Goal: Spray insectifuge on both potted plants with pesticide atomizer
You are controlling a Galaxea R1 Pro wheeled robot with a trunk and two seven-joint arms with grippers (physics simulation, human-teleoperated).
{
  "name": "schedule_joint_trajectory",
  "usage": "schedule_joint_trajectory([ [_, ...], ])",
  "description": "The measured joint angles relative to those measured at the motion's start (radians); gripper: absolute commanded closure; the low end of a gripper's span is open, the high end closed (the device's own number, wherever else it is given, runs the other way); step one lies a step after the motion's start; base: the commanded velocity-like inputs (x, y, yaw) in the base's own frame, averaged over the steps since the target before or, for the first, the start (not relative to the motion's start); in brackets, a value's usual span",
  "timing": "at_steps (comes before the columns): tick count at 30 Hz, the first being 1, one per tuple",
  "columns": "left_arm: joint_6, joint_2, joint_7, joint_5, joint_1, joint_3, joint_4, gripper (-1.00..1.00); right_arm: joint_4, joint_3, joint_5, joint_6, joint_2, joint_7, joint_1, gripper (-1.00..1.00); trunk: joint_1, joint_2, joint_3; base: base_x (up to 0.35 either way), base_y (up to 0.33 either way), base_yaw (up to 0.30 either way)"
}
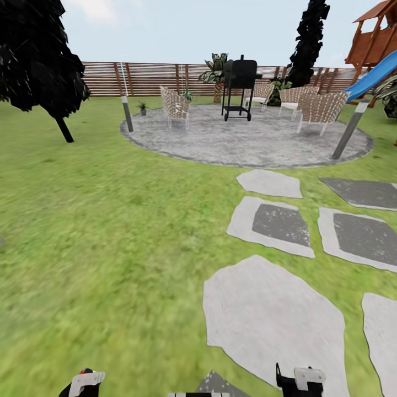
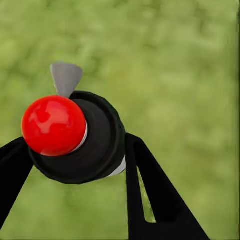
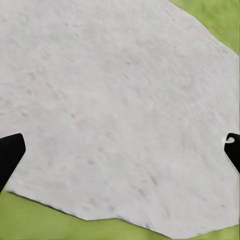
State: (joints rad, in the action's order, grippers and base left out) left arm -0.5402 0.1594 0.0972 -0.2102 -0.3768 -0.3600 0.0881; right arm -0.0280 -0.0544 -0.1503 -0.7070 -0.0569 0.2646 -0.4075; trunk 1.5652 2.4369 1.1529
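The pesticide atomizer is dark with a round red top and a pale grey nozzle. My left gripper is shut on it, over blurred lawn. In the head view that gripper sits at the bottom edge, with a bit of red on it. One small potted plant stands far off at the patio's left edge, beside a grey post. A second small green plant peeks out beside a woven chair. My right gripper is open and empty above a stepping stone.
Grey stepping stones lead over the lawn to a round paved patio. On it stand woven chairs, a black grill and a second post. A slat fence, a dark tree and a blue slide border the garden.
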Motion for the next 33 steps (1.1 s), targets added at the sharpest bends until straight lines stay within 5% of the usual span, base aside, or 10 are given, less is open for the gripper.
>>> schedule_joint_trajectory([
  [33, -0.003, 0.000, 0.000, 0.001, 0.000, 0.001, 0.000, 1.00, 0.001, 0.003, -0.004, 0.003, 0.017, -0.007, 0.002, -1.00, 0.000, 0.000, 0.000, 0.336, -0.002, 0.000],
])
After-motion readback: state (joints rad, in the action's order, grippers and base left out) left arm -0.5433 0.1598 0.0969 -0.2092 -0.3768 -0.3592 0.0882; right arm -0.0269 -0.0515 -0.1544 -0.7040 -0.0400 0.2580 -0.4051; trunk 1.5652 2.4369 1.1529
